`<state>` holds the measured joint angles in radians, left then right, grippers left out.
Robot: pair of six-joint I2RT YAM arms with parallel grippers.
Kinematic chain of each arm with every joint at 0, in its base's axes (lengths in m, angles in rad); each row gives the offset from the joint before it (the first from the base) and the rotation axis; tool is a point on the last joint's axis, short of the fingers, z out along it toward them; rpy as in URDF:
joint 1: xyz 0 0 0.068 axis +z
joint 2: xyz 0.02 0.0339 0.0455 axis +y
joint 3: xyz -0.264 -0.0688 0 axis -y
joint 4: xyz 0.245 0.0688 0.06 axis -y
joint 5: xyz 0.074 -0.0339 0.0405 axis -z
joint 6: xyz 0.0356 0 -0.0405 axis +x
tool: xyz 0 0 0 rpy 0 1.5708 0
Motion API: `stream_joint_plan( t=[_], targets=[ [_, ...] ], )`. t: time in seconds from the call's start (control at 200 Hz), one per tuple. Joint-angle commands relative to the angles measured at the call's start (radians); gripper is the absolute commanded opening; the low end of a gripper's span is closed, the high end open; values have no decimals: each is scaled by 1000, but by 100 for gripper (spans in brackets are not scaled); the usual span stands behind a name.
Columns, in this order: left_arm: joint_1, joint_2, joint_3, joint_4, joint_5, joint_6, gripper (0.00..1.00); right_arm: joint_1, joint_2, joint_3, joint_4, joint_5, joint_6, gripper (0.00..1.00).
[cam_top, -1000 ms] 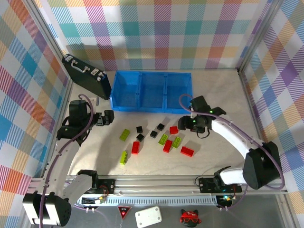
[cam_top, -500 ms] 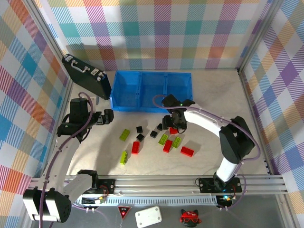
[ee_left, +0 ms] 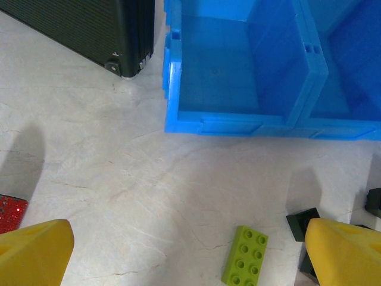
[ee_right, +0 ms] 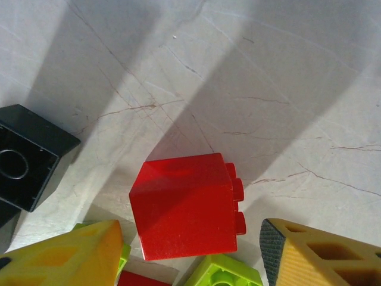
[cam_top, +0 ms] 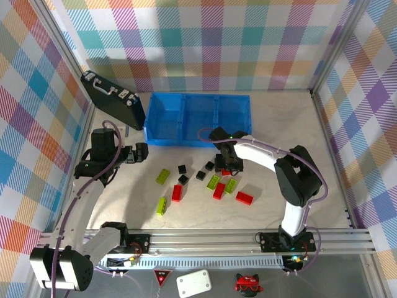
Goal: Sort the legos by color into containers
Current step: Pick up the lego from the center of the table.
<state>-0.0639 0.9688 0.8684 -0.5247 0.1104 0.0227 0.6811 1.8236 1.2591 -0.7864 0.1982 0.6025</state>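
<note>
The pale stone-look table (cam_top: 279, 118) carries everything. On it the row of three joined blue bins (cam_top: 197, 141) lies at twelve o'clock from the scattered bricks, near enough for either arm to drop into, and none of the bins appears to hold a brick yet. A black briefcase (cam_top: 111, 99) leans at ten o'clock, touching or almost touching the bins' left end, and looks to play no part in the sorting. The right pincer (cam_top: 226, 166) hangs over the far edge of the scatter, its yellow fingers released and spread to either side of a red brick (ee_right: 184, 205), probably lining up to close on it. The left pincer (ee_left: 190, 256) waits at nine o'clock from the scatter, likewise released, perhaps keeping out of the right arm's way. The red brick is a glossy, squarish block lying on its side, studs pointing to three o'clock in the wrist view. A black brick (ee_right: 30, 156) sits at nine o'clock from it, and a lime-green one presses in at six. A separate green brick (ee_left: 244, 255), oblong with eight studs, lies apart near the left pincer.
</note>
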Motion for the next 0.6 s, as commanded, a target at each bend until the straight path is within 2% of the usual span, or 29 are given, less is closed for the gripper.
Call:
stream_joint_plan(
  t=[0.0, 0.595],
  targets=[
    [1, -7, 30, -10, -5, 15, 99, 4, 22, 22, -7, -2, 5, 62],
    [1, -10, 28, -10, 7, 15, 99, 5, 41, 20, -1, -33, -1, 51]
  ],
)
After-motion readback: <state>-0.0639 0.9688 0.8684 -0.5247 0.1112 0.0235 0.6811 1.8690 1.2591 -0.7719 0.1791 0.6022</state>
